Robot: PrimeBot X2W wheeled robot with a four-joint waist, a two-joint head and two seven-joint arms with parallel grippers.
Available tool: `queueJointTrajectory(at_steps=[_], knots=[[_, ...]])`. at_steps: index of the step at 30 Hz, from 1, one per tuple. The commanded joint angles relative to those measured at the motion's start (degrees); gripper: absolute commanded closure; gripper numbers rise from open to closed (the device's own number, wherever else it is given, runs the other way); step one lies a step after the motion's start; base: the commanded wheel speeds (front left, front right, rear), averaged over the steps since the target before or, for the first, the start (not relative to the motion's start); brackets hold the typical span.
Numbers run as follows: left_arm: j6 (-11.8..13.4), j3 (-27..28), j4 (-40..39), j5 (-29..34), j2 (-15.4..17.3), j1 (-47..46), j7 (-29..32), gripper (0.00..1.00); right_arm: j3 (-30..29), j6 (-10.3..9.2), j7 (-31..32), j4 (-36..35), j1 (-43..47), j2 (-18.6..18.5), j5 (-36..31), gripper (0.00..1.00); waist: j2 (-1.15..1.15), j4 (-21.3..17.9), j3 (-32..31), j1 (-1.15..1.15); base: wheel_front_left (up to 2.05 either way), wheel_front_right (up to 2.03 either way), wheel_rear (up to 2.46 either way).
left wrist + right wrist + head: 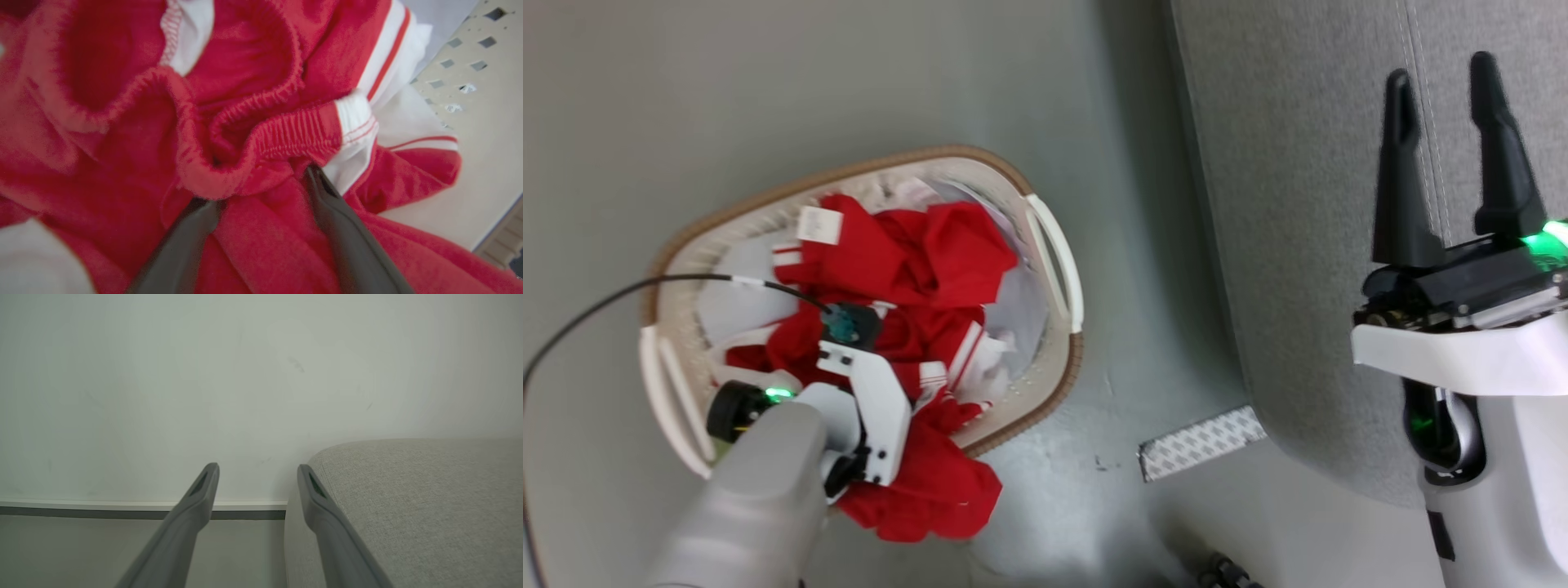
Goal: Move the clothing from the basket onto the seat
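Left fingers (347, 241), spread, straddled a clothing (253, 241) fold in the basket (890, 161), ready to pinch; right fingers (1401, 188) hung released over the seat (1298, 204).

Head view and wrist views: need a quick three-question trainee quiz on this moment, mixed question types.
1. True or false: the right claw holds a red garment.
2. Where is the left claw? A) over the sofa B) open, pushed into the clothes in the basket C) resting on the floor
3. What colour is the basket's rim?

Key: 1 false, it is open and holds nothing. 2 B. 3 brown.
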Motion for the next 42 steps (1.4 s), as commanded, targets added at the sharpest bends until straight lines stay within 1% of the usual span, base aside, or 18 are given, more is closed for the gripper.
queueJointTrajectory(at_steps=[1, 6, 9, 10, 11, 12, 13, 17, 23, 28, 33, 38, 42], knots=[[0.1, -0.5, 0.3, -0.8, 1.0, -0.5, 0.5, 0.00, 0.6, -0.14, 0.0, -0.3, -0.8, 0.1, 0.3, 0.00, 0.00, -1.5, 1.7, -0.01, 0.00, 0.00, 0.00], [0.1, -2.3, 0.8, -3.1, 3.1, -2.0, 2.1, 0.00, 1.0, -0.14, 0.0, -0.4, -1.0, 0.0, 1.3, 0.00, 0.00, -2.8, 3.3, -0.01, 0.00, 0.00, 0.00], [0.1, -3.0, 1.1, -4.4, 3.4, -2.5, 2.6, 0.00, 1.3, -0.14, 0.0, -0.2, -1.1, 0.0, 1.7, 0.00, 0.00, -3.3, 3.5, -0.01, 0.00, 0.00, 0.00], [0.1, -3.3, 1.1, -4.8, 3.5, -2.6, 2.6, 0.06, 1.4, -0.14, 0.0, -0.2, -1.1, 0.0, 1.8, 0.00, 0.00, -3.4, 3.5, -0.01, 0.00, 0.00, 0.00], [0.1, -3.6, 1.1, -5.3, 3.6, -2.6, 2.7, 0.60, 1.3, -0.14, 0.0, -0.1, -1.1, 0.0, 1.9, 0.00, 0.00, -3.5, 3.4, -0.01, 0.00, 0.00, 0.00], [0.1, -4.0, 1.0, -5.7, 3.6, -2.6, 2.7, 0.94, 1.3, -0.14, 0.0, 0.0, -1.1, 0.0, 1.9, 0.00, 0.00, -3.6, 3.3, -0.01, 0.00, 0.00, 0.00], [0.1, -4.5, 0.8, -6.1, 3.6, -2.5, 2.9, 1.00, 1.2, -0.14, 0.0, 0.1, -1.0, 0.0, 1.9, 0.00, 0.00, -3.6, 3.1, -0.01, 0.00, 0.00, 0.00], [0.1, -6.4, -0.2, -7.6, 3.8, -1.8, 2.7, 1.00, 0.9, -0.14, 0.0, 0.6, -0.4, 0.0, 1.4, 0.00, 0.00, -3.1, 1.9, -0.01, 0.00, 0.00, 0.00], [0.1, -8.1, -1.2, -10.5, 3.5, -0.5, -0.3, 1.00, 0.5, -0.14, 0.0, 0.9, -0.1, 0.0, 0.8, 0.00, 0.00, -1.9, -1.9, -0.01, 0.00, 0.00, 0.00], [0.1, -10.0, -2.6, -13.2, 1.9, 1.8, -3.5, 1.00, -0.7, -0.14, 0.0, 1.6, 1.9, 0.0, -0.7, 0.00, 0.00, 0.4, -7.8, -0.01, 0.00, 0.00, 0.00], [0.1, -12.5, -4.8, -15.8, 0.2, 4.3, -6.7, 1.00, -1.9, -0.14, 0.0, 2.8, 4.1, 0.0, -2.7, 0.00, 0.00, 3.7, -14.5, -0.01, 0.00, 0.00, 0.00], [0.1, -14.9, -7.5, -18.9, -0.9, 6.3, -9.9, 1.00, -2.5, -0.14, 0.0, 3.6, 6.2, -1.5, -3.1, 0.00, 0.00, 6.8, -20.4, -0.01, 0.00, 0.00, 0.00], [0.1, -16.5, -9.1, -21.4, -1.1, 7.6, -12.7, 1.00, -2.6, -0.14, 0.0, 4.1, 7.7, -2.7, -3.1, 0.00, 0.00, 8.7, -24.7, -0.01, 0.00, 0.00, 0.00]])
